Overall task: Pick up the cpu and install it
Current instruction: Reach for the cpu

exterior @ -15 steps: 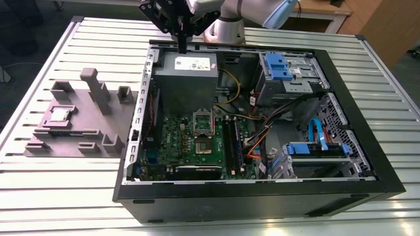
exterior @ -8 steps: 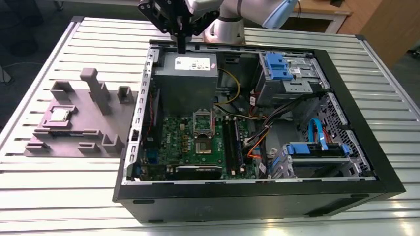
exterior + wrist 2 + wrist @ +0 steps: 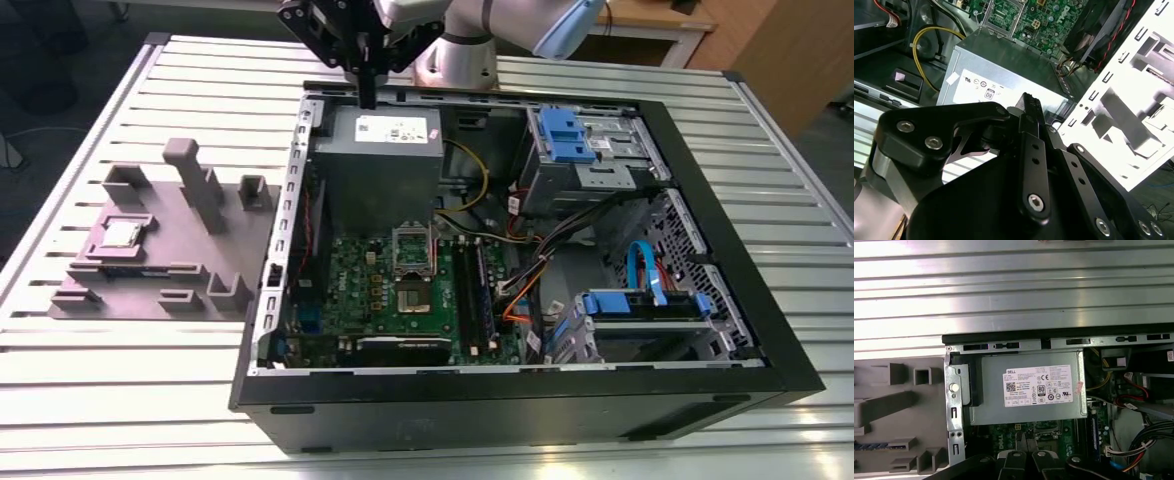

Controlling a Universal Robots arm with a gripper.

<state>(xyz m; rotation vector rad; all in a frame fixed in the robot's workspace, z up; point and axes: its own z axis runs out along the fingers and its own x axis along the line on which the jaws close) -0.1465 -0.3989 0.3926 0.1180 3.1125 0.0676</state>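
Bench (image 3: pixel 134 390) slats carry an open computer case (image 3: pixel 534 405) across the middle. Toward the bench edge on the exterior view's left sits a grey moulded fixture (image 3: pixel 187 278). The cpu (image 3: pixel 124 233) lies flat in a recess of that fixture, well apart from the gripper (image 3: pixel 367 100). The gripper hangs over the case's far wall, just above the power supply (image 3: pixel 378 165). Inside the case the green motherboard (image 3: pixel 350 262) carries a socket frame (image 3: pixel 411 262), which seems to stand open, though it is too small to be sure.

In the second wrist view the gripper (image 3: pixel 1030 102) has its jaws pressed together into one thin black stem, with nothing between them, over the grey power supply (image 3: pixel 1004 62).

In the first wrist view the power supply (image 3: pixel 1029 412) sits against the case wall, the fixture (image 3: pixel 894 405) is just beside the case, and bare bench (image 3: pixel 1014 290) slats lie beyond.
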